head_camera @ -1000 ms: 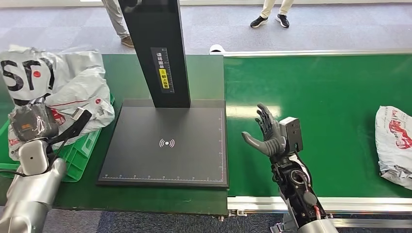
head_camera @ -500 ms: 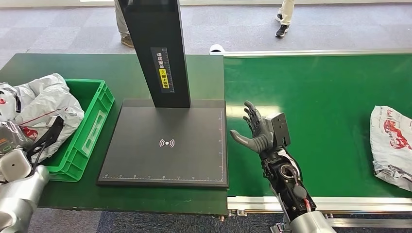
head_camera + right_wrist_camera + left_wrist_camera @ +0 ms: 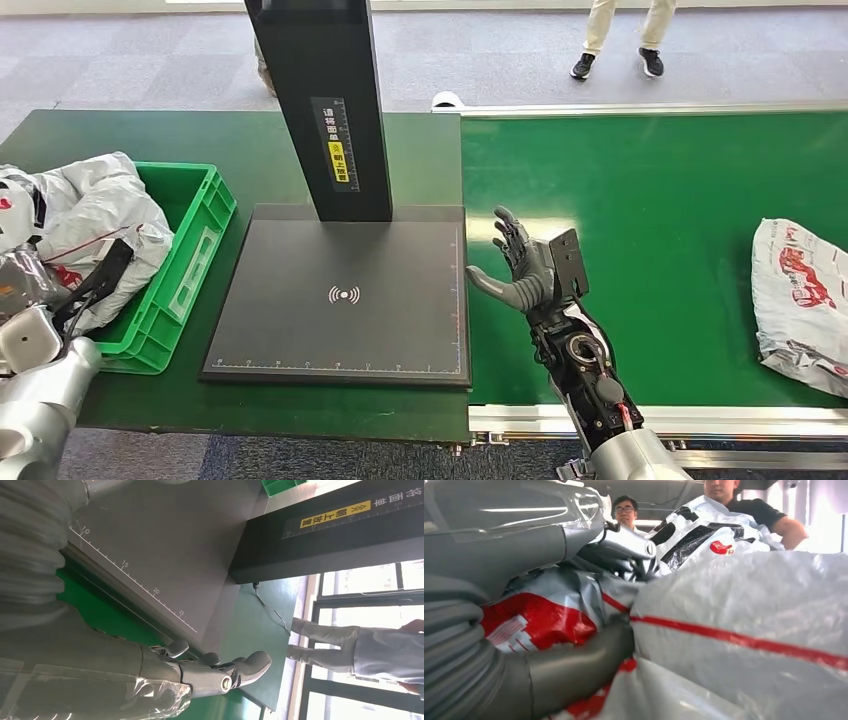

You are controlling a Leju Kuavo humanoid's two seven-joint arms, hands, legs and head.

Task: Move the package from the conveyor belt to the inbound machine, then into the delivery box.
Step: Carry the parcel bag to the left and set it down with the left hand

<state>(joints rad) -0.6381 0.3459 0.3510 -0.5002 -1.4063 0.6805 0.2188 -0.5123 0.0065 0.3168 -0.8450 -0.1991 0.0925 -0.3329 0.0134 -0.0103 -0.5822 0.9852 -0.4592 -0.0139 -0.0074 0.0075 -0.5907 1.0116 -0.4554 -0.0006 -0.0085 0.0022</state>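
The left hand (image 3: 25,290) releases a crinkled grey plastic package (image 3: 90,215) with red stripes in the ribbed green box (image 3: 190,250). The right hand (image 3: 522,268) is released, fingers spread, just beside the flat black scanner plate (image 3: 345,300). Another wrinkled bag (image 3: 800,300) lies far to its right on the smooth green belt (image 3: 660,190).

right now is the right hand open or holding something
Open. The right hand hovers over the conveyor belt beside the inbound machine, fingers spread with nothing between them; the right wrist view shows the same.
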